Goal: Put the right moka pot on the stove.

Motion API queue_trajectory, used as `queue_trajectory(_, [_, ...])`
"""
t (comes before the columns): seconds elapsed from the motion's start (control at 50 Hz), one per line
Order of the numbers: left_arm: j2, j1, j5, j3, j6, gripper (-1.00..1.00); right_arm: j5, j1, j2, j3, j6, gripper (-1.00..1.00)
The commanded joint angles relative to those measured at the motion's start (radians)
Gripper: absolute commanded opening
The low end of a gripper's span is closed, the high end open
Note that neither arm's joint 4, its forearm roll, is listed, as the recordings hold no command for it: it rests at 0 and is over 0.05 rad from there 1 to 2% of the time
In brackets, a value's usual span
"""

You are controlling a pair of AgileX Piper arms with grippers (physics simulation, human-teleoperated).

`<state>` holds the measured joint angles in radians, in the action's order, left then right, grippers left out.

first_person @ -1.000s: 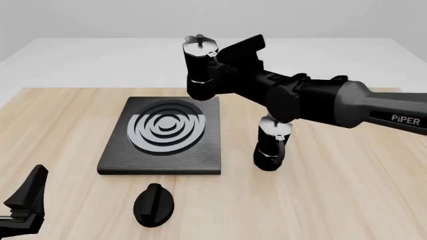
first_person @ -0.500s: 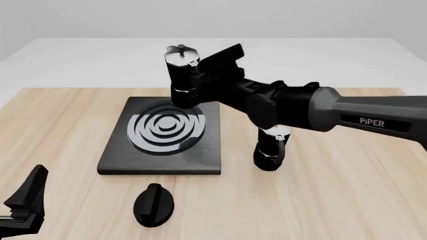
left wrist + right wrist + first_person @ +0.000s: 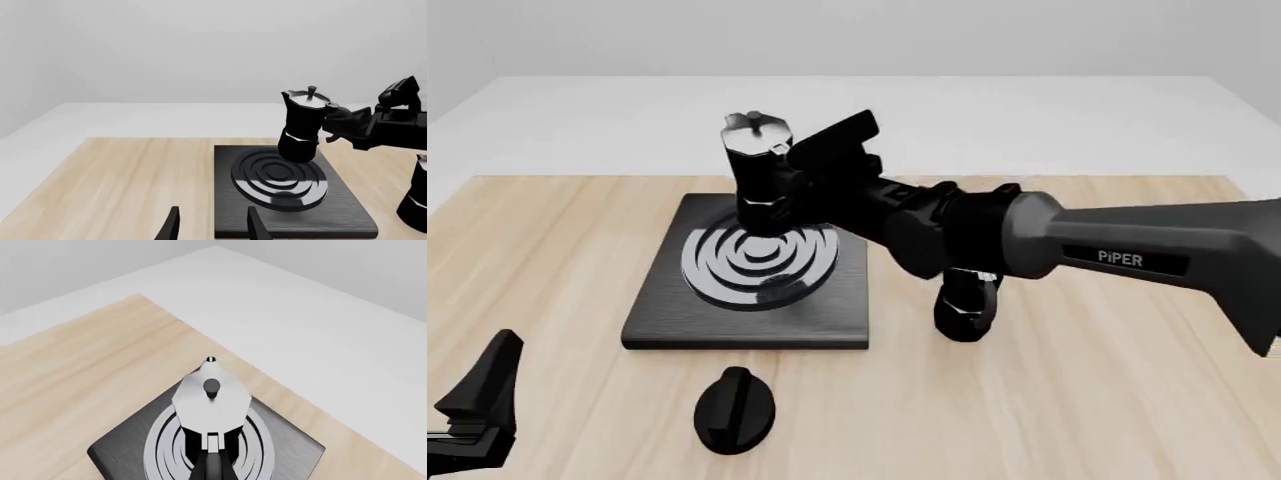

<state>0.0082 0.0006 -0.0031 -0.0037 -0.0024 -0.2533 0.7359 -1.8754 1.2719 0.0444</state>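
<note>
Right gripper (image 3: 805,185) clamped on the handle side of the right moka pot (image 3: 757,172), held upright just above the burner rings of the stove (image 3: 747,275), not touching it; left gripper (image 3: 212,227) low by the near table edge, fingers apart.

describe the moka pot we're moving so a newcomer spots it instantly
Find the black stove with silver rings on the wooden table. The moka pot hangs over those rings, held by the right arm. The other pot stands on the wood, right of the stove.
</note>
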Motion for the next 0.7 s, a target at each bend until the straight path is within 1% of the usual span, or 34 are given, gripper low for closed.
queue_trajectory(0.02, [0.000, 0.000, 0.000, 0.000, 0.000, 1.00, -0.035, 0.021, -0.031, 0.041, -0.004, -1.00])
queue_trajectory(0.18, [0.000, 0.000, 0.000, 0.000, 0.000, 1.00, -0.042, 0.025, -0.066, 0.072, -0.006, -1.00])
queue_trajectory(0.4, [0.000, 0.000, 0.000, 0.000, 0.000, 1.00, -0.077, 0.033, -0.112, 0.089, -0.017, -1.00])
queue_trajectory(0.7, [0.000, 0.000, 0.000, 0.000, 0.000, 1.00, -0.099, 0.014, -0.187, 0.141, -0.031, -1.00])
